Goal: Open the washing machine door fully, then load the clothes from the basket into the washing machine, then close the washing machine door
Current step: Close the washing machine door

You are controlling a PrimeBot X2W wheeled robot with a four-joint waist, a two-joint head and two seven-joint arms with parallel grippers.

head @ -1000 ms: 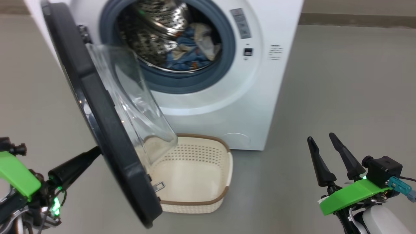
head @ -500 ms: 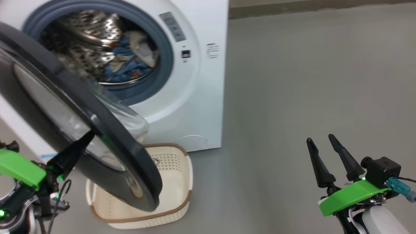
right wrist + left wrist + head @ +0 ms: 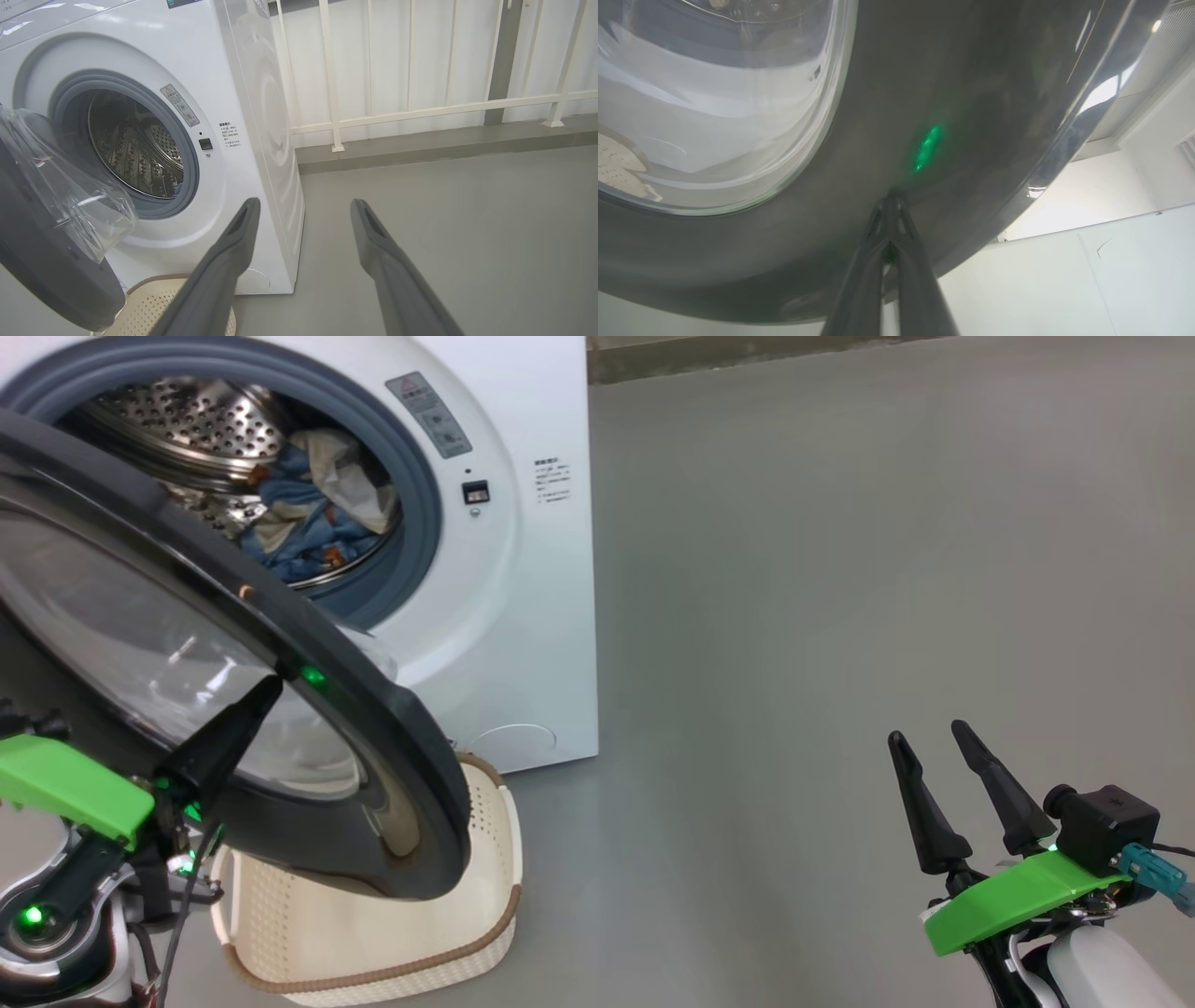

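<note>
The white washing machine [image 3: 541,616] stands at the upper left with light blue and cream clothes [image 3: 308,532] lying in its steel drum. Its round black door [image 3: 373,728] hangs partly swung in front of the opening, outer face toward me. My left gripper [image 3: 266,689] is shut, and its tip touches the door's glossy ring beside the glass window [image 3: 714,116]; the left wrist view shows the joined tips [image 3: 889,203] against the door [image 3: 971,93]. Below the door, the cream basket [image 3: 485,831] sits on the floor. My right gripper [image 3: 928,733] stays open and empty at the lower right, far from the machine.
Bare grey floor [image 3: 840,616] stretches to the right of the machine. In the right wrist view, a white railing [image 3: 420,112] runs behind the washing machine [image 3: 252,93], with the door [image 3: 46,261] and basket [image 3: 154,303] at the left and my open right gripper [image 3: 304,201] in front.
The camera has turned, shifting the machine left in the picture. The door has swung toward the opening, its outer face now toward me, with my left gripper's tip against it. The right gripper is unchanged.
</note>
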